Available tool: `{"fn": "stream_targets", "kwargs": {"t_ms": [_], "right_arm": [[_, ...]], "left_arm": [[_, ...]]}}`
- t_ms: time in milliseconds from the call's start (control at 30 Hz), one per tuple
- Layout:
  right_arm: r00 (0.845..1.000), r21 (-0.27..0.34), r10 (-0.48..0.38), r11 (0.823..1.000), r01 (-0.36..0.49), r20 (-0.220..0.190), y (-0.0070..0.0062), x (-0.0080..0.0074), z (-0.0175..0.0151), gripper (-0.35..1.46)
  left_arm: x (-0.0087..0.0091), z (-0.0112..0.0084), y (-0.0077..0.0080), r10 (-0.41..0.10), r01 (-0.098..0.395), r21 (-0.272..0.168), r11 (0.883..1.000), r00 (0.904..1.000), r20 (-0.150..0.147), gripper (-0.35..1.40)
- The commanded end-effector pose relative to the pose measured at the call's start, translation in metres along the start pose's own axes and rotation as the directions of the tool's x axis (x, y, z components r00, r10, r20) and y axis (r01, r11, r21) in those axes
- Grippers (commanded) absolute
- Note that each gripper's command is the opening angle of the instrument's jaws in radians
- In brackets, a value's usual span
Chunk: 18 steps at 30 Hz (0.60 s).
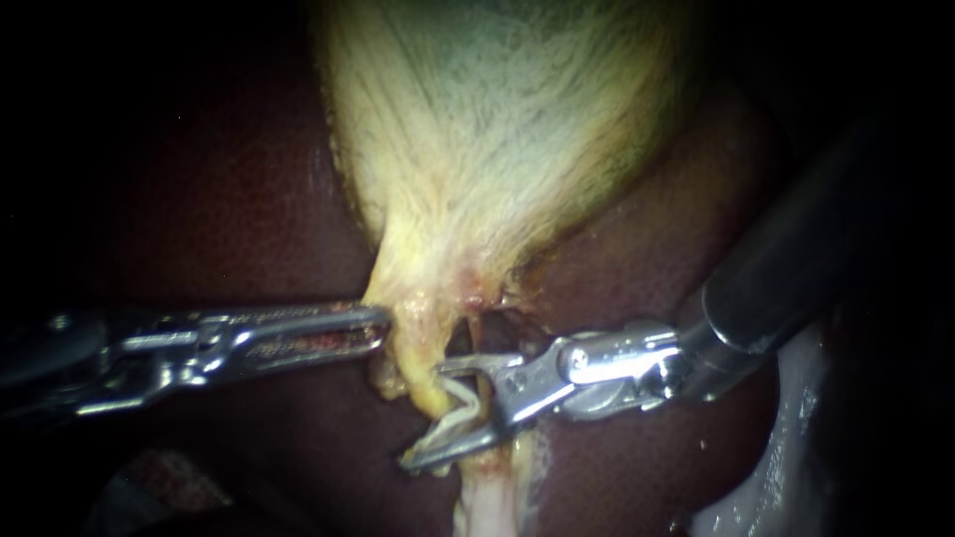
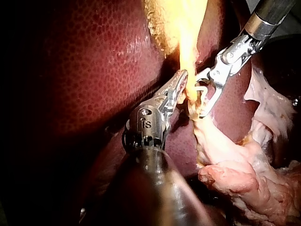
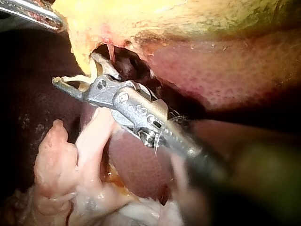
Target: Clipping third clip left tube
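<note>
In the lower centre of the endoscope view, the right instrument (image 1: 438,413) has its jaws wide apart. They carry an open white clip (image 1: 456,416), which straddles the left tube (image 1: 423,383) just below the point where the gallbladder (image 1: 497,119) narrows. The left instrument (image 1: 376,328) comes in from the left at mid-height. Its jaws lie almost together and seem to pinch the gallbladder's yellow edge, drawing the tube taut over the dark liver (image 1: 229,199). To clip well, the whole width of the tube should probably sit deep between the clip's legs, with both leg tips showing past it. The clip should lie square across the tube, and the squeeze should be slow and without twisting. A steady pull from the left would likely help.
</note>
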Motion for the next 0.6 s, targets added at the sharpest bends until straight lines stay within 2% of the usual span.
{"fn": "stream_targets", "kwargs": {"t_ms": [33,267,600], "right_arm": [[1.000,-0.009,0.002,1.000,-0.002,-0.003,0.0002,0.0004,-0.0003,0.60],[1.000,-0.022,0.018,1.000,-0.018,-0.011,0.0008,0.0025,-0.0018,0.58],[0.999,-0.020,0.046,0.999,-0.047,-0.014,0.0008,0.0033,-0.0023,0.51]], "left_arm": [[0.0000,0.0000,0.0000,0.000,0.000,0.001,1.000,1.0000,0.000,-0.35],[0.0000,0.0001,0.0000,0.000,0.000,0.001,1.000,1.0000,0.000,-0.35],[0.0001,0.0002,-0.0001,0.001,-0.001,0.000,1.000,1.0000,0.000,-0.35]]}}
